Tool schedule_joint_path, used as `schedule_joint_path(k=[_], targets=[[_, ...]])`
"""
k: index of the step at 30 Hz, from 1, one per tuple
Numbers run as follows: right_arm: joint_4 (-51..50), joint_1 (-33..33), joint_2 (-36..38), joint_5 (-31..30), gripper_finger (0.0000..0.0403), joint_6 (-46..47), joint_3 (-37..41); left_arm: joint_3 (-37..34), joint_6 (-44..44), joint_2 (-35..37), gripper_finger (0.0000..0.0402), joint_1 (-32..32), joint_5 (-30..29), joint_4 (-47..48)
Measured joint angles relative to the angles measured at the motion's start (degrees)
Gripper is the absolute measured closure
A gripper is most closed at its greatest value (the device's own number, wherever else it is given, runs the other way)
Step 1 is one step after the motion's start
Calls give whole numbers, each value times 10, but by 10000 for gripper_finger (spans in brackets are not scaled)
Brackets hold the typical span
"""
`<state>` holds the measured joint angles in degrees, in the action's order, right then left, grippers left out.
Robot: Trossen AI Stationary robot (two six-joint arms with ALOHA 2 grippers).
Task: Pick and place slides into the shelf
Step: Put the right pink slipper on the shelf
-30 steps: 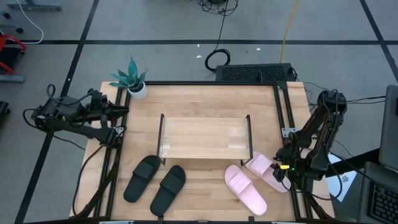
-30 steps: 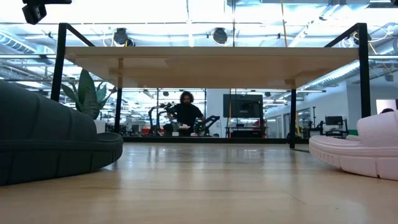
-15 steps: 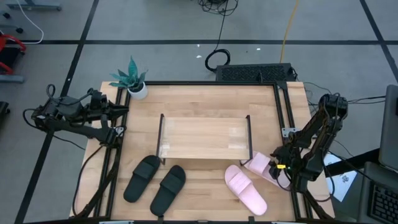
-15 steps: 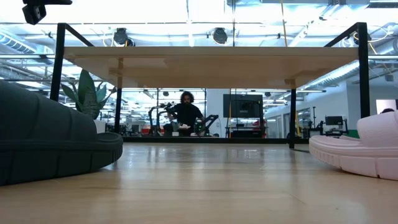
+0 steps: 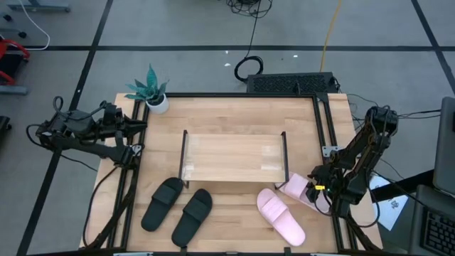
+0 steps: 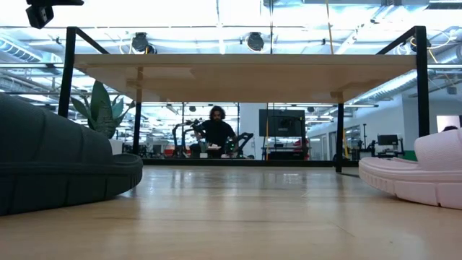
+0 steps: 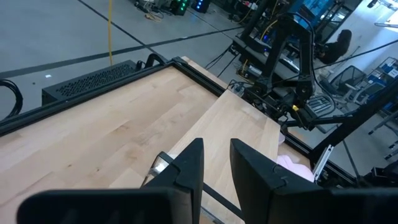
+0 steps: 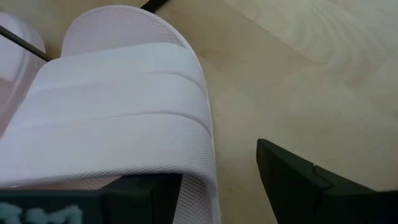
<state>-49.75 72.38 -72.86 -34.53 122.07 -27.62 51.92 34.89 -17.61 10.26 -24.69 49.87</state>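
The shelf [image 5: 233, 156] stands mid-table on its black end frames; its board [image 6: 238, 72] spans the low view. Two black slides [image 5: 162, 203] [image 5: 193, 215] lie soles down at the near left. One pink slide [image 5: 280, 217] lies near right. The other pink slide [image 5: 297, 187] lies by the shelf's right end. My right gripper [image 5: 315, 192] hangs open, low over that slide. In its wrist view the strap's side edge [image 8: 202, 149] runs between the fingers [image 8: 217, 171], with no touch showing. My left gripper [image 7: 216, 155] waits at the table's left edge, a narrow gap between its fingers.
A potted plant [image 5: 153, 92] stands at the far left corner and a black box [image 5: 291, 83] at the far edge. Bare wood lies under the shelf [image 6: 238, 188] and between the two pairs. A person [image 6: 216, 130] stands in the room beyond.
My right gripper has sunk and shifted a little toward the table's left, coming over the right pink slide and covering more of it. Its fingers have stayed open. The slides and the shelf have not moved.
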Motion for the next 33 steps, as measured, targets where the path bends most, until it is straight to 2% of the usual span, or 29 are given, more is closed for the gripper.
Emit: schedule_joint_path(k=[17,21,26,33], targets=[[-2,0,1,6,213,6,0,0,-2,0,325,0,-9,0],[-4,0,2,17,264,22,-1,0,-1,0,325,0,-9,0],[-5,0,3,17,382,22,-2,0,-1,0,325,0,-9,0],[-51,0,18,67,397,50,-17,0,-1,0,325,0,-9,0]])
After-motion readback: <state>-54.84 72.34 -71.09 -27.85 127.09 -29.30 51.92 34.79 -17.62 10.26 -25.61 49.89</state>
